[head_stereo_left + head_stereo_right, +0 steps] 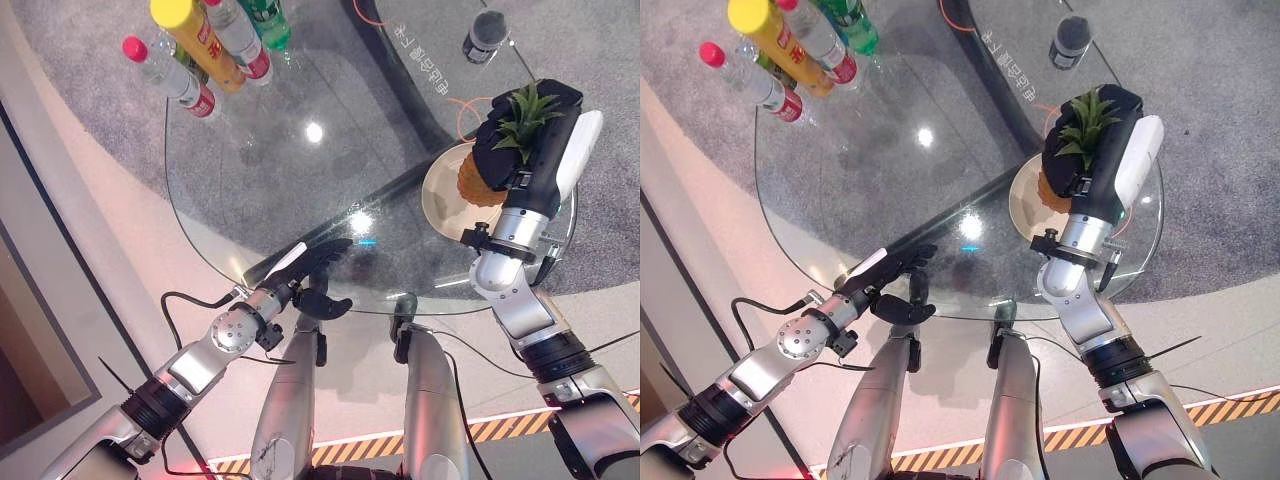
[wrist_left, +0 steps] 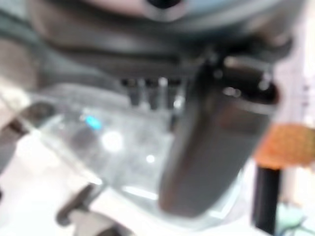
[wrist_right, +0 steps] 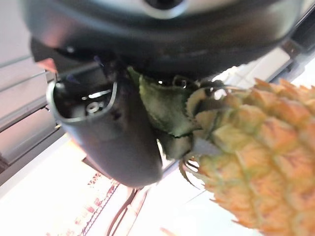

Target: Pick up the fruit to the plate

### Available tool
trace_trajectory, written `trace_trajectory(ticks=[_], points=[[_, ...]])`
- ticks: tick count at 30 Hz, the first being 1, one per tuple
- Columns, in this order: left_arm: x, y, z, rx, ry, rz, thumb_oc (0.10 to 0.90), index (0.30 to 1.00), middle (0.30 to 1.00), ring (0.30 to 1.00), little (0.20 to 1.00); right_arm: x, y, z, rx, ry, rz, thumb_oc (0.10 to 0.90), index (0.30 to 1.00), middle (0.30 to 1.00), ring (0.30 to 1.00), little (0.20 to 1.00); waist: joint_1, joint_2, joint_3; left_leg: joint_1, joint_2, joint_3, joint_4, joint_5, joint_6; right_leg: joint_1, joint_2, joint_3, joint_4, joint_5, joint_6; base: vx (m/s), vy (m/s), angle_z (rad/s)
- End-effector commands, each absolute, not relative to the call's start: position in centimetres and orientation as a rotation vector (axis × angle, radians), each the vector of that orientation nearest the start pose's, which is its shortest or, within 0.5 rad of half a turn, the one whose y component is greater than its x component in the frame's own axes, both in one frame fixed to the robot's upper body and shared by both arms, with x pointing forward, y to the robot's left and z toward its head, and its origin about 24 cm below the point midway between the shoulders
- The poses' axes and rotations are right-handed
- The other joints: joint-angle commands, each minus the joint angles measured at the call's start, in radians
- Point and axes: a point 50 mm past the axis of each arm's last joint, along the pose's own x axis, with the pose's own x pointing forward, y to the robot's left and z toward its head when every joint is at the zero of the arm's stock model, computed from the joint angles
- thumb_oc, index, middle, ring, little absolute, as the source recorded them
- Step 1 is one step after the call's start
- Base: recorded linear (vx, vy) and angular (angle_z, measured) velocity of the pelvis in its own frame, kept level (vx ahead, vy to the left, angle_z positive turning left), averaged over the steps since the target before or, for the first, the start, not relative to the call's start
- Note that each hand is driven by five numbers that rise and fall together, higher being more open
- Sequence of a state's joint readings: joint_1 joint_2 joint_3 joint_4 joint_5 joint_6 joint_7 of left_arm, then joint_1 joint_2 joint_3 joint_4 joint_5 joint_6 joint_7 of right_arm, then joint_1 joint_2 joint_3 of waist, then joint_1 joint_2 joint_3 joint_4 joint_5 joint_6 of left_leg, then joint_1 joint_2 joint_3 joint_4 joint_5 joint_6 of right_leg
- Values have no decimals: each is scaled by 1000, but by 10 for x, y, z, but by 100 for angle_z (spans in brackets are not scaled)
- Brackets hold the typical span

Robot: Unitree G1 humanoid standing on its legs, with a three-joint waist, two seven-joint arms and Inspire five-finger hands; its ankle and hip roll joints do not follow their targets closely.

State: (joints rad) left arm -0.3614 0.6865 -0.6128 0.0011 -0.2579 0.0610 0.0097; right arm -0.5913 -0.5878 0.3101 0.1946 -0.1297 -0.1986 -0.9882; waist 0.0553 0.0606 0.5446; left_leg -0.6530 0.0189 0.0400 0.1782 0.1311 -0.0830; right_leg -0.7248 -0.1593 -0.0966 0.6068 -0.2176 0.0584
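While we look down through the left eye view, our right hand [image 1: 528, 140] has its fingers curled round the pineapple [image 1: 478, 178] at the leafy crown, and the fruit hangs over the cream plate [image 1: 437, 203] on the far right of the glass table [image 1: 280, 180]; whether its base already touches the plate we cannot tell; a cluster of capped bottles [image 1: 205, 50] stands at the table's far left edge, well apart from the plate; our left hand [image 1: 318, 275] hovers above the near rim, fingers loosely extended and holding nothing; over to the right eye view, same picture, the plate holding nothing but the pineapple; in the left wrist view our thumb [image 2: 211, 147] stands out over bare glass, nothing grasped; in the right wrist view the green crown is bunched against our palm, the scaly orange body just past it; we judge this fruit hard-shelled, rough enough not to slip, likely top-heavy when held by springy leaves, so a hold low on the crown, near the body, looks safest.
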Motion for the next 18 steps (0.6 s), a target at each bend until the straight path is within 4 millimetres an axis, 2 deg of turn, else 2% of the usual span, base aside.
trace_trajectory(ticks=[1, 12, 18], points=[[282, 122, 110, 473, -192, -576, 800, 900, 900, 900, 900, 293, -192, 275, -317, -1274, -680, 100, 300, 300, 300, 200, -24, -2, -25, -23, -68, 41, 246, -190, 61, 60, 23, -82, -247, 240, 38, 0, 0, 0], [286, 113, 111, 460, -204, -582, 800, 900, 900, 900, 900, 313, -196, 261, -436, -1212, -730, 100, 300, 300, 300, 200, -12, 30, -25, -64, -77, 38, 262, -197, 62, 8, 15, -86, -217, 232, 34, 0, 0, 1], [288, 113, 113, 456, -213, -583, 800, 900, 900, 900, 900, 317, -204, 258, -412, -1223, -766, 100, 300, 300, 300, 200, -8, 44, -25, -86, -82, 37, 266, -195, 61, -21, 14, -85, -202, 232, 33, -2, 0, 1]])
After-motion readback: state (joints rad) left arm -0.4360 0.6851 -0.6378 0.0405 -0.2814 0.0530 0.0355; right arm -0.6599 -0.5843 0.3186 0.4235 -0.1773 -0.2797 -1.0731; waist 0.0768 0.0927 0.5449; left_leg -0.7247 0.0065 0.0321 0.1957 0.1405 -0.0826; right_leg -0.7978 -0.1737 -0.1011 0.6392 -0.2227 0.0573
